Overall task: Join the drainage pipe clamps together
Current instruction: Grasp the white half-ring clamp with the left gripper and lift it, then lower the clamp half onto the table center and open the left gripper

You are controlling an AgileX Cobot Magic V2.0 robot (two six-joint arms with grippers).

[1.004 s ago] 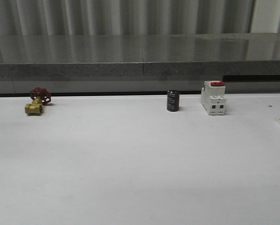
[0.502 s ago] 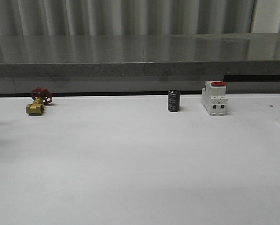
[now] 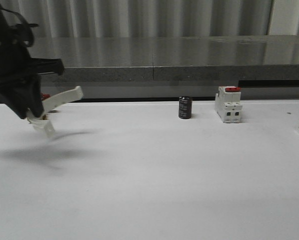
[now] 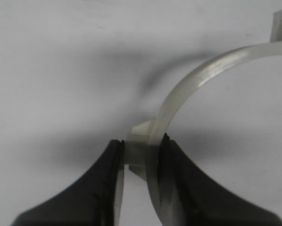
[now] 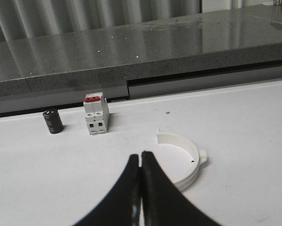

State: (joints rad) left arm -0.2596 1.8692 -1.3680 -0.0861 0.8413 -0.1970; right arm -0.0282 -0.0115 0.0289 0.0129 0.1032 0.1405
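Clamp half (image 3: 59, 100) over white table (image 3: 154, 170), grey ledge (image 3: 154, 57)

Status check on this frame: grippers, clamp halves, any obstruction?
Left gripper shut on one clamp half, held above the table. Right gripper shut, empty. Second clamp half lies on the table ahead of it. Nothing between.

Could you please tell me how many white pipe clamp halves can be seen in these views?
2: one clamp half is held above the table by the left end effector; the other clamp half lies on the table beyond the right end effector.
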